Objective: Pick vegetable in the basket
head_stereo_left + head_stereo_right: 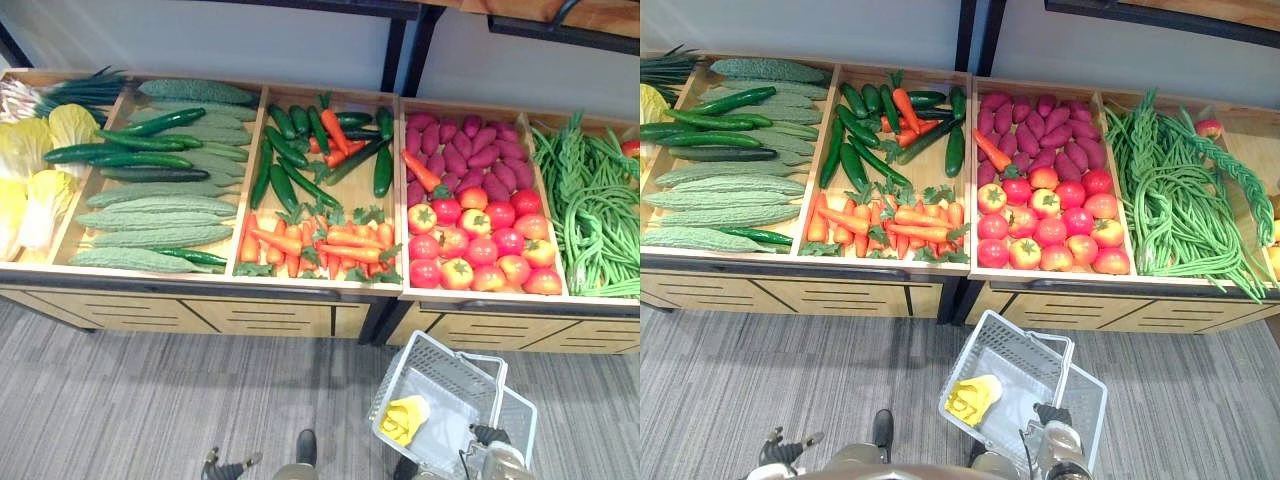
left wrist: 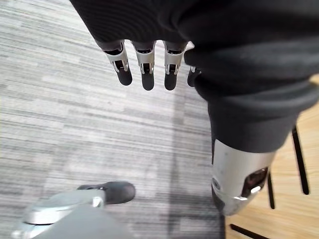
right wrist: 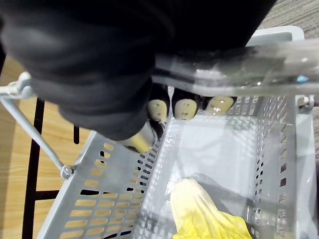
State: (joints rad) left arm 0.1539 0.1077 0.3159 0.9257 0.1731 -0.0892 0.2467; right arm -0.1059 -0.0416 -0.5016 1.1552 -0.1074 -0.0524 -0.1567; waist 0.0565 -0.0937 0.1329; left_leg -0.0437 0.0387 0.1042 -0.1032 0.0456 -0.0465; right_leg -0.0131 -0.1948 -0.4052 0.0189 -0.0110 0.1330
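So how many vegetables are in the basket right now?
1. A yellow leafy cabbage lies in the grey basket, against its left side. The right hand, curled round the handle, hides a small part of the inside, so more could be hidden.

The left hand hangs low at the robot's left side, its fingers straight and loose. The right hand is low on the right, fingers curled round the basket handle
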